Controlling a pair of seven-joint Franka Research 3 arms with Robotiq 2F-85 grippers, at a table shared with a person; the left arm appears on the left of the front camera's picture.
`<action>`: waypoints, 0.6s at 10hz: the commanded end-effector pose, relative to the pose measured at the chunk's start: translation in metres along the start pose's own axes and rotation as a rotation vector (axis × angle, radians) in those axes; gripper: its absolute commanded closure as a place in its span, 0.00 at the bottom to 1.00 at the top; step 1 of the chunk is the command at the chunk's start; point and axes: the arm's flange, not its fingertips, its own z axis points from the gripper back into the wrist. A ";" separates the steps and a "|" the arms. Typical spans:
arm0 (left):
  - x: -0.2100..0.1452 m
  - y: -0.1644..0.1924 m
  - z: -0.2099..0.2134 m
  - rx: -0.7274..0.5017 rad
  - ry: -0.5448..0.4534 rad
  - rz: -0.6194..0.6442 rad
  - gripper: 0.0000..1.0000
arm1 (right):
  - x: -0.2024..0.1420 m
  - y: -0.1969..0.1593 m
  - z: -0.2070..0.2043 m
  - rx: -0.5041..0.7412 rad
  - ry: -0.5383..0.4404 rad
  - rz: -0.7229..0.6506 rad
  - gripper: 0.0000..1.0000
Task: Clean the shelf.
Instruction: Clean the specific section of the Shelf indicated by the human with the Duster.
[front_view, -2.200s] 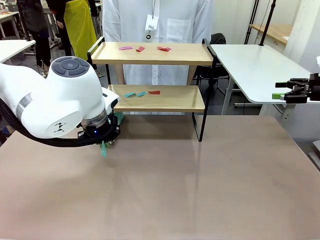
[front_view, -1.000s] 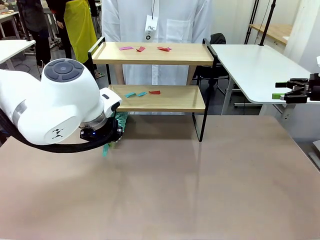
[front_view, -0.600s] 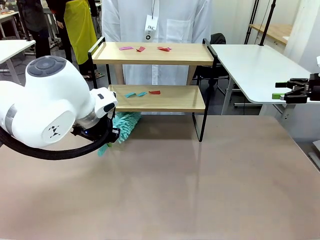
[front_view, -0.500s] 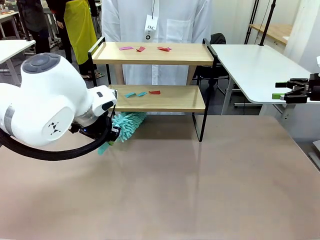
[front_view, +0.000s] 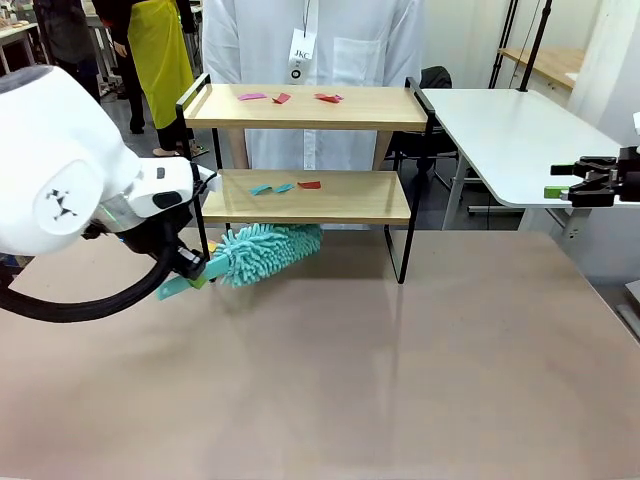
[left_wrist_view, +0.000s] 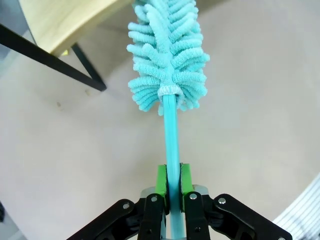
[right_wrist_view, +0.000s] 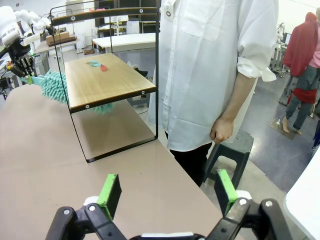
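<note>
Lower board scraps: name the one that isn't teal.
The red scrap, rightmost of the three on the lower board; the two teal scraps lie left of it.

Front approach open over bare tan tabletop (front_view: 420, 370) up to two-tier light-wood shelf with black metal frame (front_view: 340, 196). Its frame closes both ends. Left of gap under lower board taken by fluffy teal duster (front_view: 268, 250). Close behind stands person in white coat (front_view: 350, 40).

"JKC" on person's badge (front_view: 301, 48)

Teal fluffy duster (front_view: 265, 252) — light wooden shelf (front_view: 360, 106), black frame — red, pink, teal scraps (front_view: 327, 97).
</note>
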 end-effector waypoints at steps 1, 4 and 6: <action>-0.035 0.012 0.010 -0.073 0.003 -0.107 0.87 | 0.004 0.000 0.000 -0.001 0.008 -0.001 0.00; -0.044 0.037 0.026 -0.262 0.024 -0.184 0.87 | 0.004 0.000 0.000 -0.001 0.008 -0.001 0.00; -0.052 0.046 0.058 -0.273 0.075 -0.223 0.87 | 0.004 0.000 0.000 -0.001 0.008 -0.001 0.00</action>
